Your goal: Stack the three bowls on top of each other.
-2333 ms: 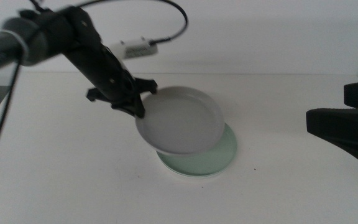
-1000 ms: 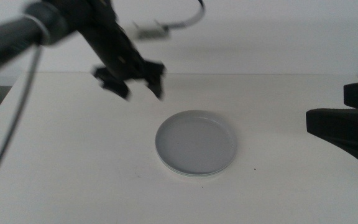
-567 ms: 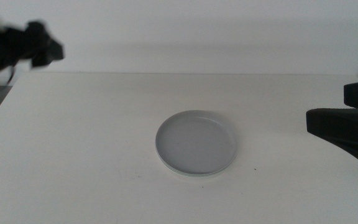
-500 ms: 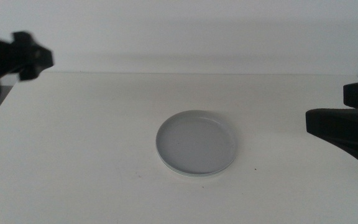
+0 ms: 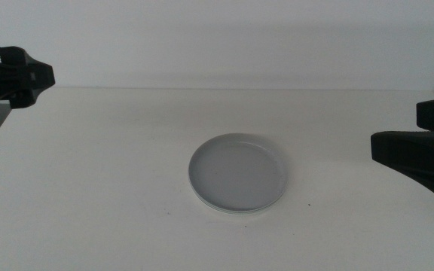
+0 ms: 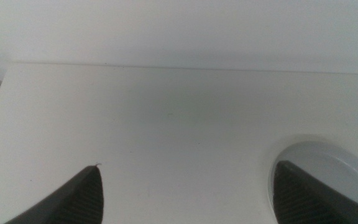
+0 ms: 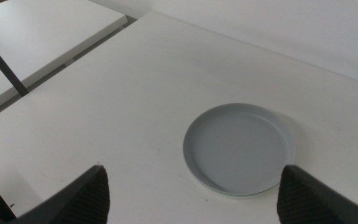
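Stack looks done, nothing left but parking the arms.
Light grey bowl (image 5: 238,172) tops the pile on the desk (image 5: 111,196); left gripper (image 6: 185,193) and right gripper (image 7: 194,193) both hang clear, jaws apart and empty.

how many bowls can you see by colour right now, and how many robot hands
Light grey bowl: 1, on top of the stack
Bowl rims showing beneath it, colour unclear: stack edge only, cannot count
Robot hands: 2, left hand and right hand, both off to the sides
Total clearly seen: 3
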Tool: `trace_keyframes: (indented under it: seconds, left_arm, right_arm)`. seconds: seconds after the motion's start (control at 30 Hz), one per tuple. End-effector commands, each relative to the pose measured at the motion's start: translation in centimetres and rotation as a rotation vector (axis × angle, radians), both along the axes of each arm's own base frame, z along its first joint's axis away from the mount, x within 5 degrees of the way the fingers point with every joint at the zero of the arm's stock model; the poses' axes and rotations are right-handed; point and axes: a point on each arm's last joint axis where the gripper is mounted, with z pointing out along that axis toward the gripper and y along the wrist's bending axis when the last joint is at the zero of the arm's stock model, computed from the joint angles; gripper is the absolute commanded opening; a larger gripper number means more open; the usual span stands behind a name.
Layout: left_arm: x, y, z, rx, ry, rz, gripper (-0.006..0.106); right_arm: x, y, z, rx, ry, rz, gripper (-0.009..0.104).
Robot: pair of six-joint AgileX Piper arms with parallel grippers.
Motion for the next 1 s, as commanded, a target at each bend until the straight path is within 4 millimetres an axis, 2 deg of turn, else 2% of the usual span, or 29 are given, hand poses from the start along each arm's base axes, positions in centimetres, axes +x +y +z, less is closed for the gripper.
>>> trace_keyframes:
  seconds: [0.0, 0.27, 0.4, 0.47, 0.53, 0.6, 0.73, 0.87, 0.97]
  left_arm:
    - [-0.1, 0.1, 0.2, 0.002, -0.016, 0.004, 0.094]
    - [0.0, 0.1, 0.4, 0.002, -0.04, 0.012, 0.094]
    - [0.0, 0.1, 0.4, 0.003, -0.042, 0.012, 0.094]
    - [0.0, 0.1, 0.4, 0.005, -0.042, 0.012, 0.094]
    - [0.1, 0.3, 0.5, 0.026, -0.062, 0.018, 0.094]
    - [0.1, 0.3, 0.5, 0.021, -0.066, 0.019, 0.094]
    - [0.1, 0.3, 0.5, 0.037, -0.07, 0.02, 0.094]
    - [0.1, 0.3, 0.5, 0.039, -0.07, 0.02, 0.094]
    - [0.1, 0.3, 0.5, 0.039, -0.07, 0.02, 0.094]
  right_arm:
    - [0.0, -0.1, -0.1, -0.001, -0.004, -0.002, 0.075]
    - [0.0, -0.1, -0.1, -0.001, -0.004, -0.002, 0.075]
    - [0.3, -2.7, 0.7, -0.068, -0.144, -0.202, 0.076]
    - [0.2, -3.7, 1.1, -0.018, -0.153, -0.301, 0.083]
    - [0.2, -5.0, 1.6, -0.019, -0.256, -0.397, 0.093]
    - [0.0, -6.3, 1.8, -0.065, -0.382, -0.48, 0.093]
    - [-1.3, -8.4, 0.2, -0.029, -0.448, -0.687, 0.093]
    - [-2.0, -8.9, -1.3, 0.114, -0.376, -0.778, 0.093]
    - [-2.4, -8.9, -1.6, 0.122, -0.38, -0.788, 0.093]
